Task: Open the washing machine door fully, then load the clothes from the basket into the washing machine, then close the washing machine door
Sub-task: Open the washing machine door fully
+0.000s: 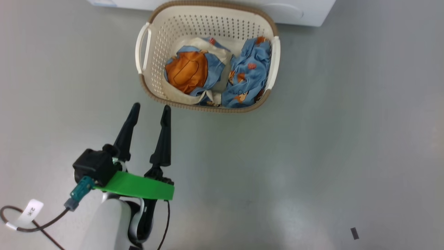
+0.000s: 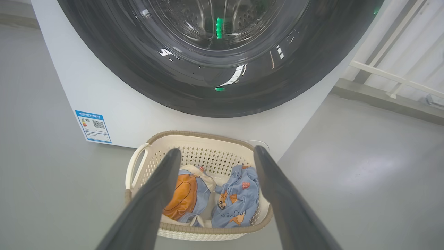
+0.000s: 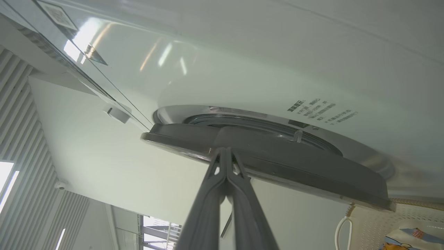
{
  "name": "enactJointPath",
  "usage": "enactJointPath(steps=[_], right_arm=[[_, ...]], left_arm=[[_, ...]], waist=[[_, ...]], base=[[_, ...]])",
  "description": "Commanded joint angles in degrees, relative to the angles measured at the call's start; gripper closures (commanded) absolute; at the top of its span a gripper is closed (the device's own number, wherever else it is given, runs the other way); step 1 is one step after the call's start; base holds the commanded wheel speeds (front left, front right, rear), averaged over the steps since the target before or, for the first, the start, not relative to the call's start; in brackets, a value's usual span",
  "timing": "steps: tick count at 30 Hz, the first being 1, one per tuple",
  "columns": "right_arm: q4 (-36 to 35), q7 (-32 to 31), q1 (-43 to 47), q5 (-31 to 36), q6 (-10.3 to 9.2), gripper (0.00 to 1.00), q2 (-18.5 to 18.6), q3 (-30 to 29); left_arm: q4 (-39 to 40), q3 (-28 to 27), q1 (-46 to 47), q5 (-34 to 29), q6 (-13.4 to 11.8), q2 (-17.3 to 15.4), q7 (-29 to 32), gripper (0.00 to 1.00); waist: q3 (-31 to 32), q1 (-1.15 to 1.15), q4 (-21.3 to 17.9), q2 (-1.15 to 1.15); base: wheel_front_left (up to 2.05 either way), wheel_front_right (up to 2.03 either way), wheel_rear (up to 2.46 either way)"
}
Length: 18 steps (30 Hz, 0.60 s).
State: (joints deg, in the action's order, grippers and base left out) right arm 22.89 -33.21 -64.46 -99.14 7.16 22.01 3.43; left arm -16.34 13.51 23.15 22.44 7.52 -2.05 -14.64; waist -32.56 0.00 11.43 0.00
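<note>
Short of the basket, on its near-left side, the left gripper hung above the grey floor. Its two long dark fingers were spread wide and pointed toward the basket, with nothing between them.

The cream basket stood on the floor, its brown rim broken by a white loop handle at each side. Inside it lay the clothes. A light blue garment with orange cartoon prints was bunched against the basket's right wall, and one with a big orange patch and cream fabric lay to its left.

Just beyond the basket's far rim rose the white washing machine, with a small blue label sticker low on its front, up and to the left of the basket. Above the basket bulged the washing machine door, glossy black around its clear glass bowl.

In the right wrist view the door was seen edge-on. A gap showed between its dark rim and the chrome ring behind it. The right gripper had its fingers pressed tight together, gripping nothing, with the tips at the door's rim. Whether they were hooked behind the rim could not be told.
</note>
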Motion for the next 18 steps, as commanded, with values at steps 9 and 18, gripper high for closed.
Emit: enactJointPath(steps=[9,18], right_arm=[[0.99,-3.03,-7.47,3.80,0.33,1.00,-1.44,0.62],[3.42,-4.58,-13.03,6.23,0.33,1.00,-2.03,1.61]], left_arm=[[3.28,0.56,2.13,2.20,-0.59,-0.83,-0.36,0.00],[5.08,2.20,2.52,3.51,-1.15,-0.83,-0.36,0.00]], waist=[[-4.72,0.00,3.19,0.00],[-6.75,0.00,5.06,0.00]], base=[[0.00,0.00,0.00],[0.00,0.00,0.00]])
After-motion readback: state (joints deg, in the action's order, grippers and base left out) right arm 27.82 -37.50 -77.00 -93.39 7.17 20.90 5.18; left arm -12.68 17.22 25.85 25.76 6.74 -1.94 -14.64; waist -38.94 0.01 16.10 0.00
